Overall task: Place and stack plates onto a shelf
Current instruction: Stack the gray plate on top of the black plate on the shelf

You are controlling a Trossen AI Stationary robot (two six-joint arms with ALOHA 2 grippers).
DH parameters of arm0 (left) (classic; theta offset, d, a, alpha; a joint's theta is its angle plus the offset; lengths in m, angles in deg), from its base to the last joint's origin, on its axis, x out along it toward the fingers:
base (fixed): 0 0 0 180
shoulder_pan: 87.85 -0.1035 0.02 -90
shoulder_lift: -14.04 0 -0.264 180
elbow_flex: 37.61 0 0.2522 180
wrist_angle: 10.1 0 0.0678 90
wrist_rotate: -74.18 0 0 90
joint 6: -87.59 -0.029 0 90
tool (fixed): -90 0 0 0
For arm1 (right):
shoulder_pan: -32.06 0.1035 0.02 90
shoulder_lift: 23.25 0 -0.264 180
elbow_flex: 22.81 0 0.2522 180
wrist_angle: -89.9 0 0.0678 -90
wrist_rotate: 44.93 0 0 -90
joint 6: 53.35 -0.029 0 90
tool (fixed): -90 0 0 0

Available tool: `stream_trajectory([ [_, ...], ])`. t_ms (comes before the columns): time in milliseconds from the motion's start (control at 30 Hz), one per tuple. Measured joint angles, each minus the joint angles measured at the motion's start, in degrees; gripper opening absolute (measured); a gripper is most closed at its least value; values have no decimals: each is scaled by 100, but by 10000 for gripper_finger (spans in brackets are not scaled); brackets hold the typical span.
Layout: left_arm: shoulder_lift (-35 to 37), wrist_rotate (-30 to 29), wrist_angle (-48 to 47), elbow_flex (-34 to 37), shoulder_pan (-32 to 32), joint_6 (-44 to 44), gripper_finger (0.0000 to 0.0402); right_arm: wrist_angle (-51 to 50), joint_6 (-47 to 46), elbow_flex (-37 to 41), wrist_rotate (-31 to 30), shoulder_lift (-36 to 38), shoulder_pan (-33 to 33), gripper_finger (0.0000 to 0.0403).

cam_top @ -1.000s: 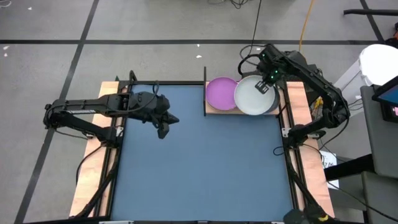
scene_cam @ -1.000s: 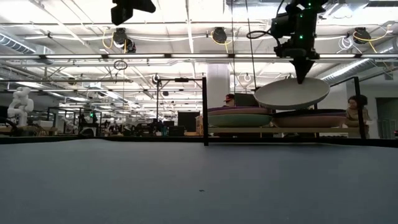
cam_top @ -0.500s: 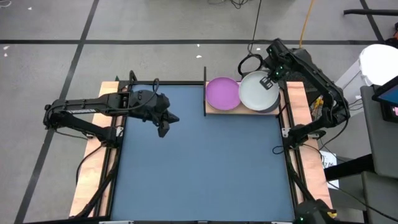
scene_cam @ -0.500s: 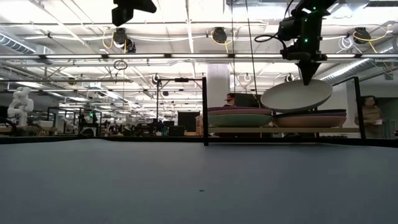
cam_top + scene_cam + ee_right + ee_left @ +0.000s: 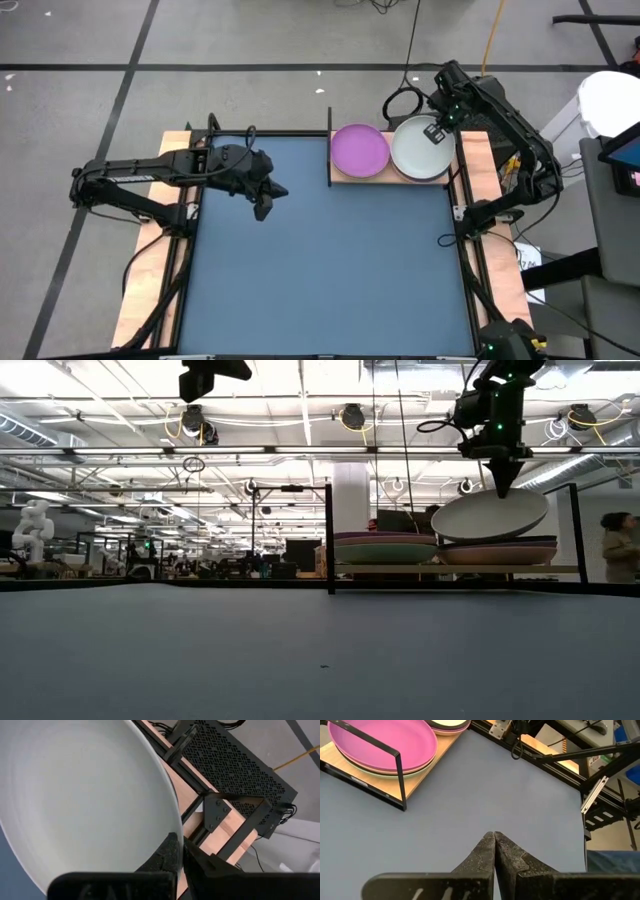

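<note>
A: From above, what do you see?

B: The right gripper is at the far right corner of the table, over the shelf, pinching the rim of a pale plate. That plate covers the right half of the shelf. A purple plate tops the stack on the left half, just beside the black rail. The left gripper waits over the left part of the blue mat, well apart from the shelf.

A: And level with the table?

B: The right gripper comes down from above with the pale plate hanging tilted, its right edge higher. Its lower edge sits just above, perhaps touching, the right-hand stack; I cannot tell which. The left-hand stack lies flat on the shelf board.

A: The left wrist camera?

B: The left gripper's fingers are pressed together with nothing between them, above bare mat. Farther off, the purple plate rests on a greenish one on the shelf, behind the rail.

A: The right wrist camera?

B: The fingers are clamped on the edge of the pale plate, which fills most of the view. Beyond it is the wooden table edge.
</note>
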Motion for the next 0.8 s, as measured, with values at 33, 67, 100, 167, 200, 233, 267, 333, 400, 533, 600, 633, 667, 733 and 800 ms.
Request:
stream_trajectory([
  [33, 0, 3, 0, 0, 1, 0, 4, 4, 11, 0, -2, -2, 0, 0],
  [67, 0, 3, 0, 0, 0, -2, 4, 10, 9, 0, -2, -2, 0, 0],
  [100, 0, 3, 0, 0, 0, -2, 4, 22, 5, 0, -5, -10, 0, 0],
  [167, 0, 4, 0, 0, 0, -21, 4, 42, -17, 0, -40, -45, 2, 0],
  [200, 0, 4, 0, 0, 0, -22, 4, 38, -19, 0, -70, -76, 2, 0],
  [233, 0, 6, 0, 0, 0, -22, 4, 26, -19, 0, -106, -112, 2, 0],
  [267, 0, 6, 0, 0, 0, -22, 4, 10, -7, 0, -128, -157, 2, 0],
  [333, 0, 6, 0, 0, 0, -22, 4, -40, -2, 0, -136, -250, 2, 0],
  [400, 0, 6, 0, 0, 0, -22, 4, -46, -4, 0, -140, -336, 2, 1],
  [533, 0, 6, 0, 0, 0, -17, 4, -39, -4, 0, -160, -415, 2, 7],
  [600, 0, 6, 0, 0, 0, -19, 4, -31, 8, 0, -155, -437, 2, 11],
  [633, 0, 6, 0, 0, 0, -22, 4, -6, 23, 2, -156, -439, 2, 12],
  [667, 0, 6, 0, 0, 0, -24, 4, 30, 47, 2, -157, -436, 2, 14],
  [733, 0, 6, 4, 0, 0, -63, 4, 52, 62, 2, -160, -435, 2, 16],
  [800, 0, 4, 43, 0, 0, -235, 4, 72, 70, 2, -155, -435, 2, 16],
])
